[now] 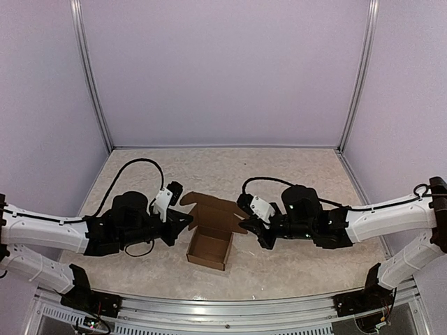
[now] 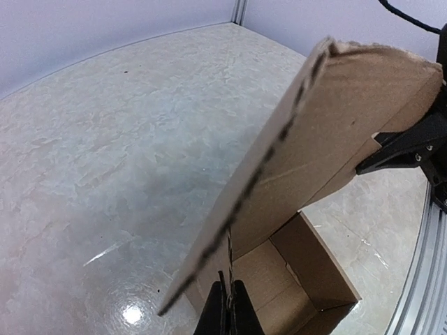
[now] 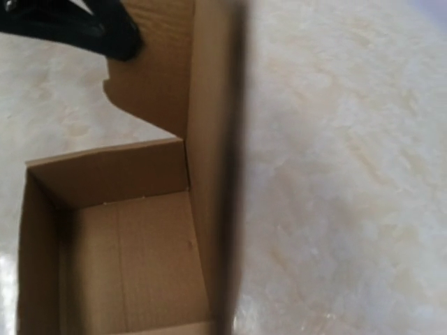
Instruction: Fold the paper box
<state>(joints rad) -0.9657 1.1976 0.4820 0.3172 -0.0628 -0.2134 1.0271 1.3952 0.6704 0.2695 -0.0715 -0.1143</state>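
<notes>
The paper box [image 1: 209, 248] sits on the table [image 1: 293, 174] between the two arms, near the front edge. Its base and four low walls already stand as an open tray with nothing inside. At its ten o'clock, the left gripper [image 1: 187, 222] has its jaws pinched together on the edge of a raised side panel [image 2: 335, 132]. At two o'clock, the right gripper [image 1: 244, 227] has its jaws together against the raised lid's right side flap; whether it grips, I cannot tell. At twelve o'clock the lid flap [image 1: 209, 204] stands open, so closing and tucking look unfinished.
</notes>
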